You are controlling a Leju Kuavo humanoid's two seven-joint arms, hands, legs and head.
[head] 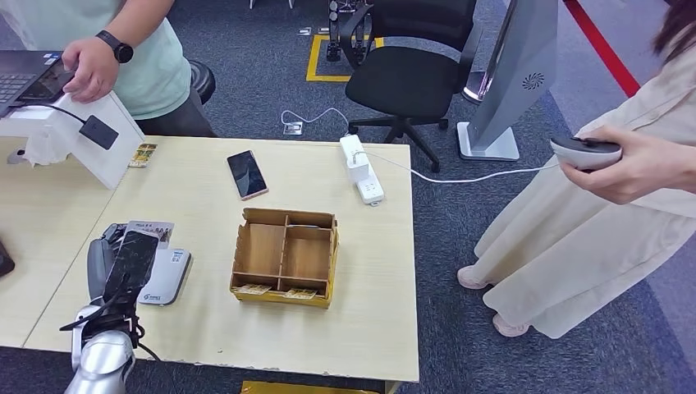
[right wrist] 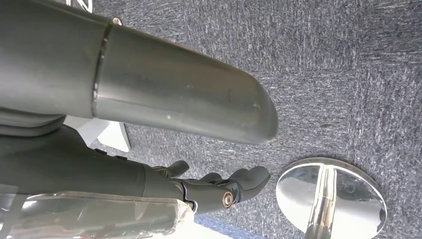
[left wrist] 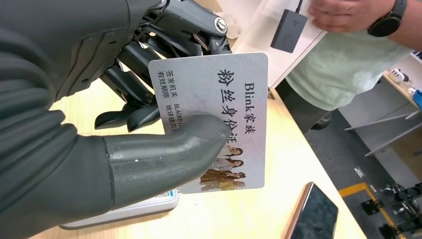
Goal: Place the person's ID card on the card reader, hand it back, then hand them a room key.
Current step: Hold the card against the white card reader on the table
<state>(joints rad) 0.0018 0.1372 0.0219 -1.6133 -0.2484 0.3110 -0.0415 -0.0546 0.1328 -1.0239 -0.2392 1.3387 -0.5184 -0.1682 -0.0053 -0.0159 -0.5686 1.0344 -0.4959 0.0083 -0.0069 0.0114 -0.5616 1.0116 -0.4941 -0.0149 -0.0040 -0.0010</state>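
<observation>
Head view: I see the left hand [head: 123,267] low at the left of the wooden table [head: 213,328], holding the ID card [head: 152,228] above the white card reader [head: 167,277]. The card's pale edge pokes out past the dark fingers; the rest of it is hidden behind the hand. To the right of the reader sits a cardboard tray [head: 285,256] with compartments, small cards in its near slots. A phone [head: 246,174] and a power strip [head: 361,169] lie farther back. One person stands at the far left by a white stand [head: 78,135], another at the right edge.

Left wrist view: the thumb [left wrist: 164,154] presses on the printed face of the ID card [left wrist: 219,89], and the dark fingers [left wrist: 134,84] back it from behind, so the card is pinched between them. The reader's edge [left wrist: 124,211] shows just beneath.

Right wrist view: the right hand [right wrist: 219,186] hangs over grey carpet, fingers loosely extended and apart, gripping nothing.
</observation>
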